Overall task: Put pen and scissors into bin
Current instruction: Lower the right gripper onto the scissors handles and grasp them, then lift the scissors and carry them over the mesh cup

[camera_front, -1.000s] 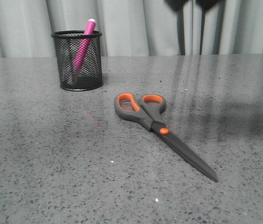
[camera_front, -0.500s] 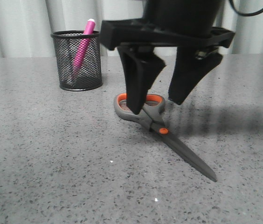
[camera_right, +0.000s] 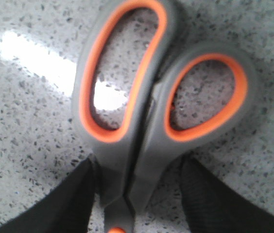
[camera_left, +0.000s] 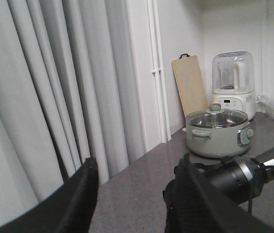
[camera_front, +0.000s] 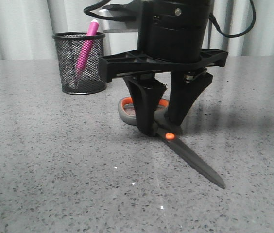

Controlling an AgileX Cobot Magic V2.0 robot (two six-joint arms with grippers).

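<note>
Right gripper [camera_front: 162, 130] straddles scissors [camera_front: 195, 162]; jaws apart

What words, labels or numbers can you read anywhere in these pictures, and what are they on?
None can be read in full.
"PI": white letters cut off at the picture's edge, on the black cable fitting.
Blender control panel: markings too small to read.
Pot, scissors, pen, bin: no text visible.
</note>
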